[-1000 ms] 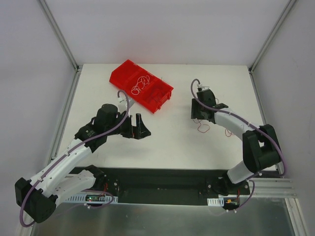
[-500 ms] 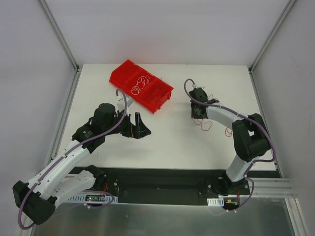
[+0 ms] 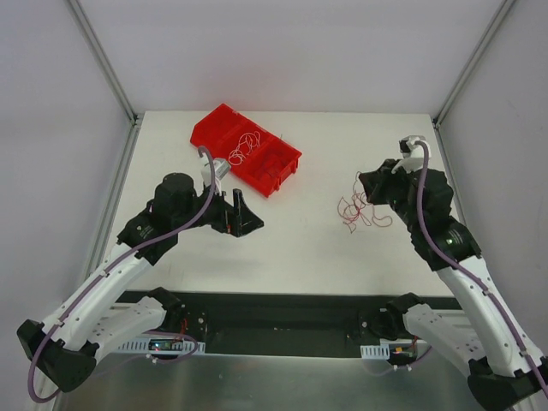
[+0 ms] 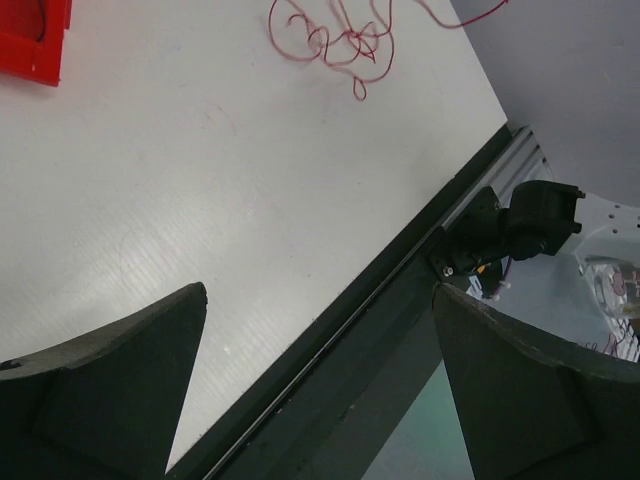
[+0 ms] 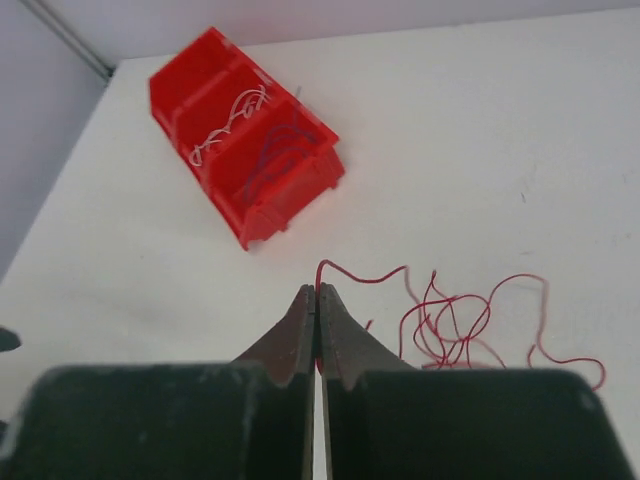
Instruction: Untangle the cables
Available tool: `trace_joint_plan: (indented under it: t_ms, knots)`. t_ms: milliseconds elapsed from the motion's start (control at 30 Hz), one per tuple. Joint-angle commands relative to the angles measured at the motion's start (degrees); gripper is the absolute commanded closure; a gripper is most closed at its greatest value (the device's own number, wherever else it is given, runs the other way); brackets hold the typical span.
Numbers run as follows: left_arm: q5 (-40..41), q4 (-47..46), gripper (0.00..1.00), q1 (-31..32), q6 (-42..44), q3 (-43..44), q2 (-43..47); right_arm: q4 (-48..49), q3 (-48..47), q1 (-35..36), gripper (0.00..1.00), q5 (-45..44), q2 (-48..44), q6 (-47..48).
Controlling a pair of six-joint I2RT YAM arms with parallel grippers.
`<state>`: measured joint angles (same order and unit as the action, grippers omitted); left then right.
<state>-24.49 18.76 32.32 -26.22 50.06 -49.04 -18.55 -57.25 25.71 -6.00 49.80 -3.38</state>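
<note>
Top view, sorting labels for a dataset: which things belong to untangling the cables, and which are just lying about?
Job:
red cables, pinched by the shut right gripper
whitish cables
open left gripper

Lying about:
red bin
table

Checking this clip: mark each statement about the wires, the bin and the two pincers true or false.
1. The right pincer is shut on a strand of the red wires. True.
2. The left pincer is clamped on the red bin. False: it is open, holds nothing and is apart from the bin.
3. The red wires lie inside the bin. False: they lie loose on the table, outside the bin, in front of the right arm.
4. Whitish wires lie inside the red bin. True.
</note>
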Motion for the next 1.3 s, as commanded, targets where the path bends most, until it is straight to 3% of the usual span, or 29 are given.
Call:
trace_joint_plan:
  t_ms: [0, 267, 367, 500, 867, 1100, 1267]
  knots:
    - [-3.7, -3.2, 0.07, 0.4, 1.5, 3.0, 0.3, 0.7, 0.0, 0.0, 1.0, 9.2, -3.1, 1.5]
    - [-11.9, -16.9, 0.07, 0.9, -3.6, -0.8, -0.6, 4.0, -2.5, 0.0, 1.0, 20.3, -5.9, 0.0]
    - [-7.8, -26.1, 0.21, 4.2, -3.5, -3.0, -1.7, 3.8, -4.7, 0.0, 1.0, 24.0, -5.5, -3.5]
    - [-2.2, -39.9, 0.23, 8.2, 0.9, -4.0, -5.4, 3.7, -6.7, 0.0, 1.0, 29.8, -4.5, -6.4]
    - [0.5, -47.0, 0.24, 13.5, 3.4, 8.3, -26.3, 11.4, -5.8, 0.1, 1.0, 38.5, -5.4, -15.6]
    - [0.1, -52.2, 0.39, 14.9, -0.8, 7.2, -32.9, 21.3, -6.9, 0.1, 1.0, 40.3, -4.3, -24.5]
    - [12.9, -43.9, 0.59, 14.6, -2.7, 4.7, -36.1, 23.5, -13.3, 0.1, 1.0, 39.2, -0.9, -25.3]
